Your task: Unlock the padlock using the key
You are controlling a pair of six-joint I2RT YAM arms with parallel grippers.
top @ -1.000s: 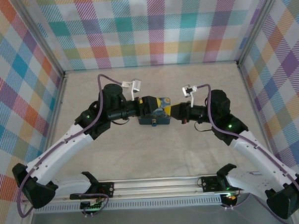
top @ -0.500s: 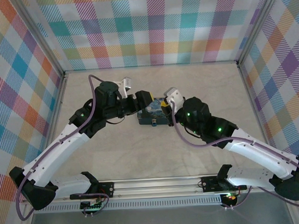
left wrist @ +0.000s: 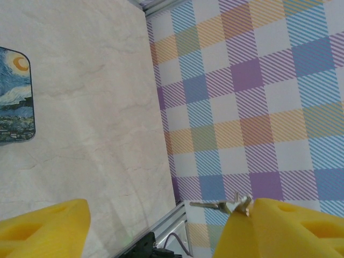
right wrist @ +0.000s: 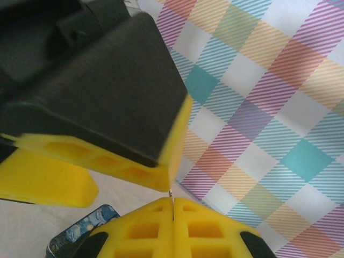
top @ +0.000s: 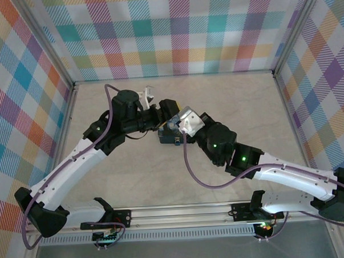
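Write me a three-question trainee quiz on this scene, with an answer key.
1. True or false: the left hand is open, its fingers wide apart.
2. Multiple choice: the tin lying on the table bears A) a dark blue swirl print, B) red stripes, C) plain white.
3. Fill in: the right hand is shut on a thin silvery ____.

Answers: 1 true; 2 A; 3 key.
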